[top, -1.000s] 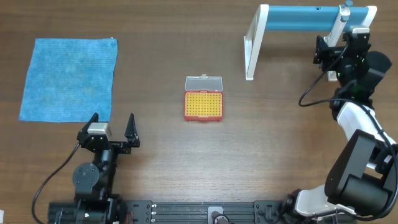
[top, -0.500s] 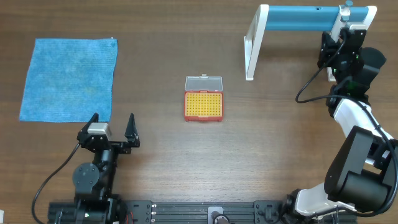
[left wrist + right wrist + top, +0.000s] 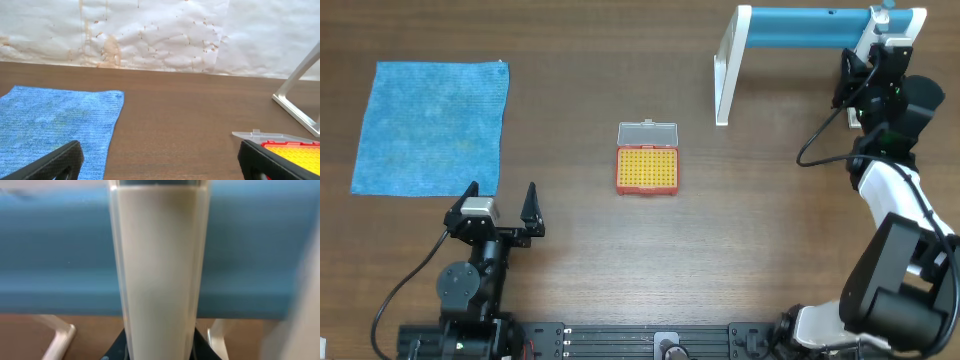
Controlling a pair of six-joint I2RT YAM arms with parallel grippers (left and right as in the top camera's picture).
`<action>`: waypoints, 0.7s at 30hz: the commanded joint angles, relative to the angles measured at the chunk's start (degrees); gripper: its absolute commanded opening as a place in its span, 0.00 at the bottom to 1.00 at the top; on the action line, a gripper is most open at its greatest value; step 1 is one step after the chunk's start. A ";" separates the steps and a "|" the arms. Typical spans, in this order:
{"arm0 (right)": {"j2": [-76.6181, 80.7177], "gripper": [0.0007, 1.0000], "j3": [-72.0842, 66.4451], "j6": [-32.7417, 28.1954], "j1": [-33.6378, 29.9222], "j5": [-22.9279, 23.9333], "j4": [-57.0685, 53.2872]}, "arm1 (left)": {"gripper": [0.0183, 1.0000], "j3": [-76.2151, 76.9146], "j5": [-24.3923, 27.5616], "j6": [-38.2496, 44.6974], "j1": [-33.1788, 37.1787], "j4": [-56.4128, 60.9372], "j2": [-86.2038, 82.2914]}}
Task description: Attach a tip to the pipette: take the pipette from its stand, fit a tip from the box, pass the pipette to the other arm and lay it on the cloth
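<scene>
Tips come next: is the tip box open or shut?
Open: the tip box shows yellow tips, its clear lid folded back.

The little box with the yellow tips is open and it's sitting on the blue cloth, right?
Not quite. The box is open, but it is not on the blue cloth. It sits on the bare table, off to the side of the cloth with brown wood between them. The top view shows this.
</scene>
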 commanded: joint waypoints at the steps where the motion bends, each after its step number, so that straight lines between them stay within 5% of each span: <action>1: -15.15 0.08 1.25 0.26 0.85 -3.96 -3.30 | 1.00 -0.13 -0.66 -0.28 -0.13 -0.33 -0.26; 6: -26.84 0.08 0.35 0.28 11.45 -7.82 -12.17 | 1.00 -0.13 -0.66 -0.28 -0.13 -0.33 -0.26; 11: -24.76 0.08 -1.03 0.26 35.78 -7.80 -12.11 | 1.00 -0.13 -0.66 -0.28 -0.13 -0.33 -0.26; 14: -18.05 0.08 -8.48 1.44 46.34 -7.80 8.50 | 1.00 -0.13 -0.66 -0.28 -0.13 -0.33 -0.26; 17: -10.73 0.08 -17.53 13.18 47.39 -7.82 32.15 | 1.00 -0.13 -0.66 -0.28 -0.13 -0.33 -0.26; 21: -3.93 0.08 -21.00 14.36 47.39 -7.85 38.73 | 1.00 -0.13 -0.66 -0.28 -0.13 -0.33 -0.26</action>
